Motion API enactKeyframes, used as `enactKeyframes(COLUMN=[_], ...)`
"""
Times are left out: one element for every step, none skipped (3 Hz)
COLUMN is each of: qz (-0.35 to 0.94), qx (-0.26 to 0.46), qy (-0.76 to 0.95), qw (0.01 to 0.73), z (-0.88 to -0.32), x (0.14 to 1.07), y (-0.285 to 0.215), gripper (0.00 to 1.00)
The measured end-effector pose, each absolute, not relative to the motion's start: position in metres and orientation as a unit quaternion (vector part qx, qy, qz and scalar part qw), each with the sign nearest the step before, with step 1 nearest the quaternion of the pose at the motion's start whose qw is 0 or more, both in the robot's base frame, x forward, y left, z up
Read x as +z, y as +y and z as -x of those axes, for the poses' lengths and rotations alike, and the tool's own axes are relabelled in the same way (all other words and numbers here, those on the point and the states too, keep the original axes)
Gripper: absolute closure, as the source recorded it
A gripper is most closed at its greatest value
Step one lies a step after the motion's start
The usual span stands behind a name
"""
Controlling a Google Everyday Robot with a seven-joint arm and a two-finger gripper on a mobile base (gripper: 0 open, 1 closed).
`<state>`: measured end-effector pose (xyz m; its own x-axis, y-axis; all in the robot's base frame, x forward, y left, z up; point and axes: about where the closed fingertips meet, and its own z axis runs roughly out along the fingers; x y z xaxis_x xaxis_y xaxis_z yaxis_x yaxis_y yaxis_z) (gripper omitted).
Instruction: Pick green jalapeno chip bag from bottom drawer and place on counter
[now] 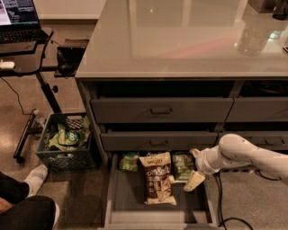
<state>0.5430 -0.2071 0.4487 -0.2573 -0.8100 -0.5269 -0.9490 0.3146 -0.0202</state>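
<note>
**Q:** Position of the cream two-finger tool?
**A:** Low, over the right side of the wide, shallow dark grey bottom drawer, which is pulled fully out. Carried on a white rounded arm reaching in from the right.

**Q:** State of the tool?
**A:** Spread wide: one finger toward the cabinet, the other toward the drawer front. Nothing gripped.

**Q:** Location of the small muted-green jalapeno chip bag with dark print?
**A:** Inside the bottom drawer, rear right, lying flat, immediately left of the tool. Contact between fingers and bag edge: cannot tell.

**Q:** Other drawer contents?
**A:** Further left of the tool, just beside the chip bag: larger brown-and-cream bag, flat, set lengthwise. Beyond that, rear left: smaller bright green shiny bag.

**Q:** Above the tool?
**A:** Two closed dark grey drawer fronts with small bar handles. Topping the cabinet, well above the tool: large glossy grey-brown worktop with light reflections.

**Q:** Elsewhere?
**A:** Far left of the tool, on the floor: dark plastic crate holding green packets. Behind it: small black desk carrying an open laptop. Lower left corner: white sock and a dark trouser leg. Below and right of the tool: black cable on the floor.
</note>
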Motion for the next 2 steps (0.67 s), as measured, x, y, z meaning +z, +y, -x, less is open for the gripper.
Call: enactKeyframes(qz=[0.565,0.546], qx=[0.153,0.137], qy=[0.778,0.789], qw=[0.228,0.246], z=[-0.542,-0.55], x=[0.448,0.428], y=[-0.206,-0.208], gripper=[0.0,0.0])
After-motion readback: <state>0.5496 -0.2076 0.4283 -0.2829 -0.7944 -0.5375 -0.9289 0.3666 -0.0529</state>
